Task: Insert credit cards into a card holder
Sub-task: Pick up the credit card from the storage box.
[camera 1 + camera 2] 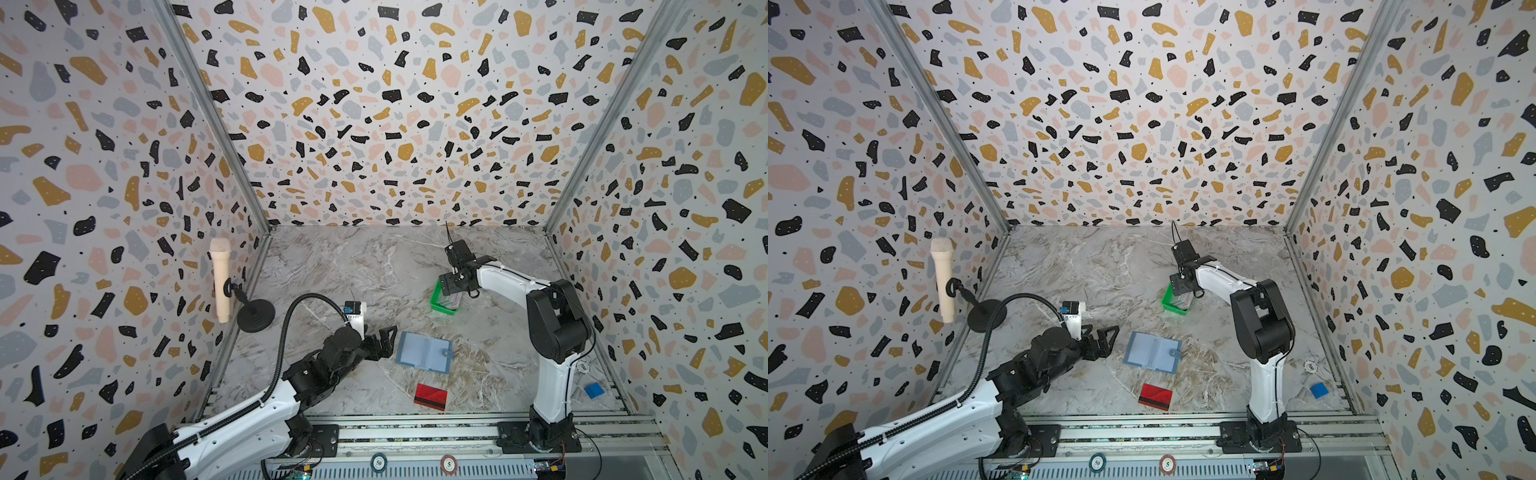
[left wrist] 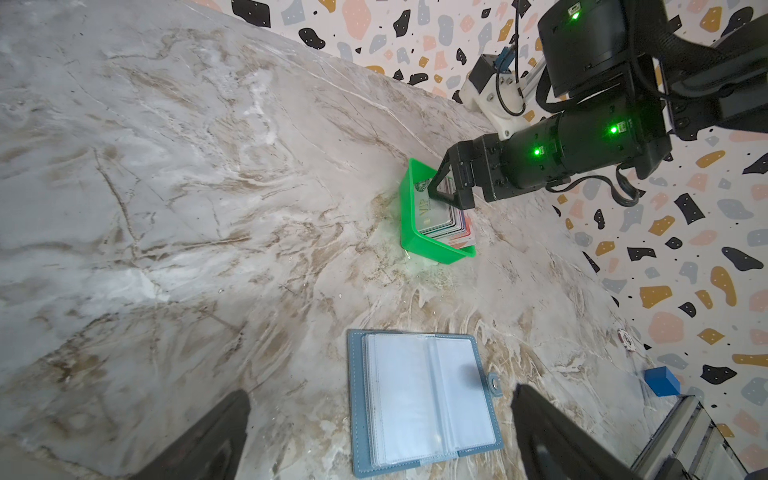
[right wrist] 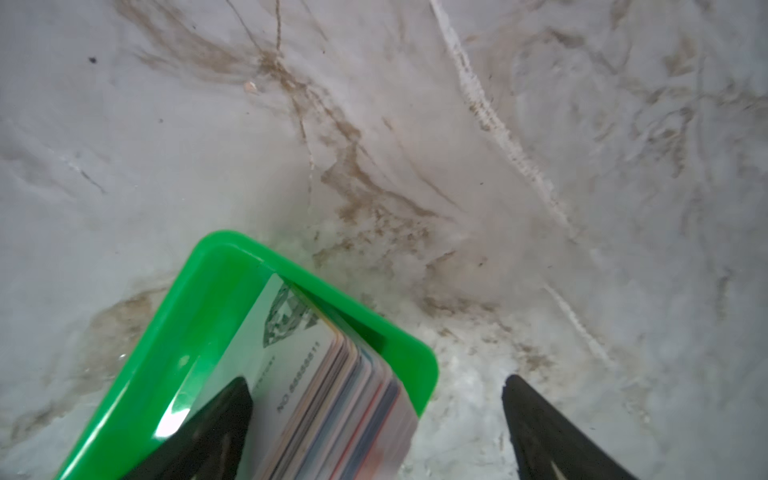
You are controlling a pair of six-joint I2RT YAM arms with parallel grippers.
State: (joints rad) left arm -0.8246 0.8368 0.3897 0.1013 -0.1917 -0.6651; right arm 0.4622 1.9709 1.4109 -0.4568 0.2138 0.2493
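right wrist view first, mo says: where does the right claw [image 3: 376, 386] stand, and what step is this?

picking, i'd judge, lee answers. no card sits in the card holder [image 1: 424, 352] as far as i can see. it lies open flat on the bench [image 1: 332, 266], clear sleeves up. the right claw is down at the green tray [image 3: 199, 291], which stands beyond the card holder, toward the back wall and a little to the right arm's side.

how wide is it?

wide, about as wide as it goes. one finger [image 3: 208, 436] is inside the tray, in front of the pale front card. its partner hangs outside the tray wall, over bare bench. so the jaws straddle the whole stack of credit cards [image 3: 340, 399] and a tray wall too. it grips nothing. whether the inner finger touches the front card, i cannot tell.

and the next move?

as i read it: shift until one card alone, not the stack and the wall, sits between the jaws, then narrow and lift. the cards are thin and packed on edge, leaning, so a neighbour may ride along.

the left claw [image 1: 384, 343]?

in a top view it is just beside the card holder, on the left arm's side, apart from it, jaws wide and empty. my guess is it is placed to steady the holder. one red card [image 1: 431, 396] with a dark stripe lies flat and loose on the near side of the card holder, toward the arms' bases.
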